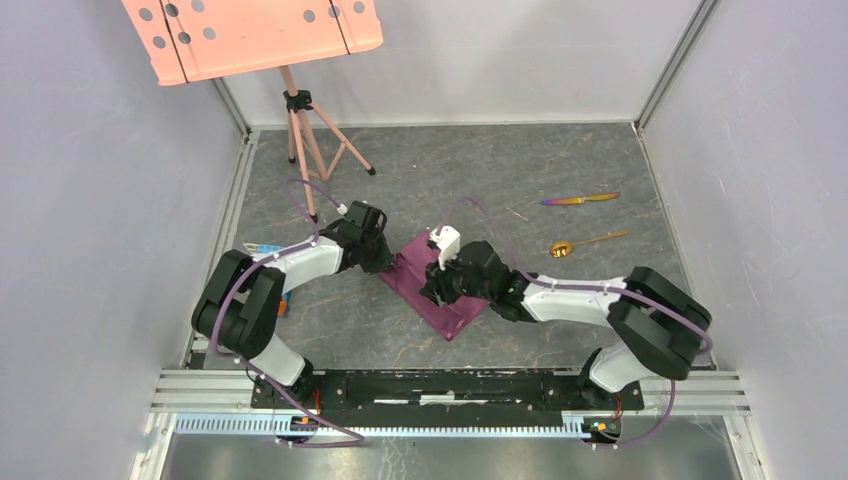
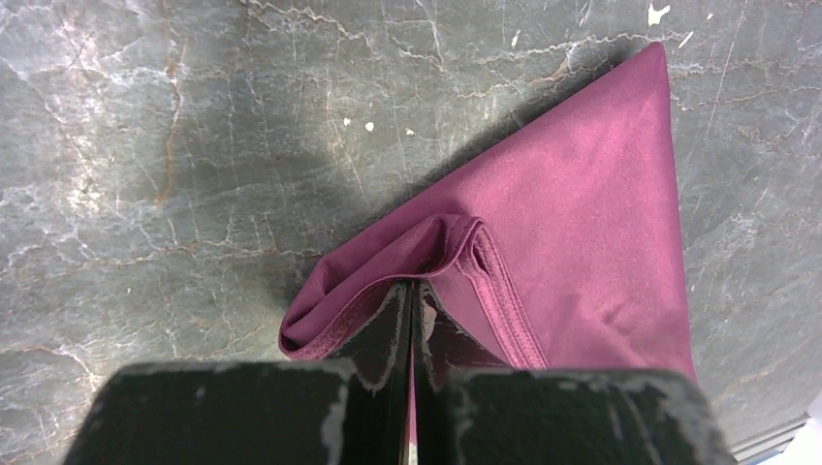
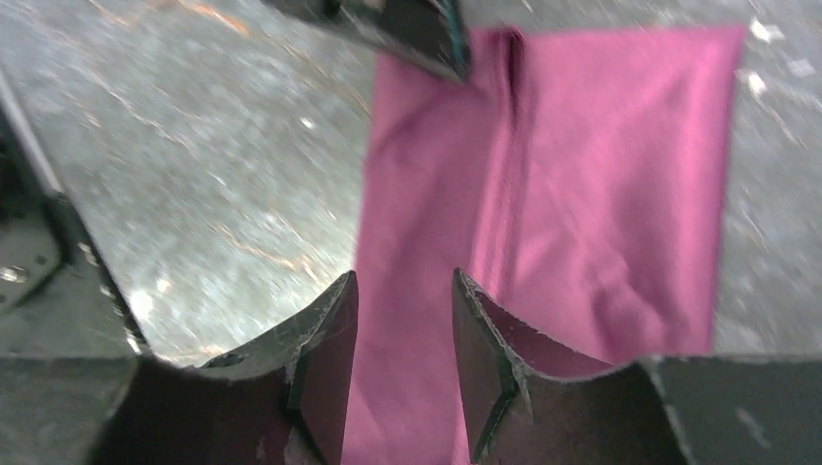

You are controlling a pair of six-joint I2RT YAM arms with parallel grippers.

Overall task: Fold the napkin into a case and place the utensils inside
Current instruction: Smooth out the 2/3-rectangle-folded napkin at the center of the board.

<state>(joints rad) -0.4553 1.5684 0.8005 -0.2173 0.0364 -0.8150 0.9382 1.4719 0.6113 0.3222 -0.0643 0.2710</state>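
Note:
The plum-purple napkin [image 1: 455,318] lies folded on the grey tabletop between the two arms. My left gripper [image 1: 386,267] is shut on the napkin's hemmed edge at its left side; in the left wrist view the fingers [image 2: 388,320] pinch a raised fold of the cloth [image 2: 582,194]. My right gripper [image 1: 432,292] hovers open and empty over the napkin [image 3: 601,174], its fingers [image 3: 330,329] apart above the cloth. The rainbow knife [image 1: 580,199] and the gold spoon [image 1: 585,243] lie on the table to the far right, apart from the napkin.
A pink perforated board [image 1: 250,35] stands on a tripod [image 1: 300,130] at the back left. A small blue-and-orange object [image 1: 268,248] sits by the left arm. Aluminium rails [image 1: 225,220] and grey walls bound the table.

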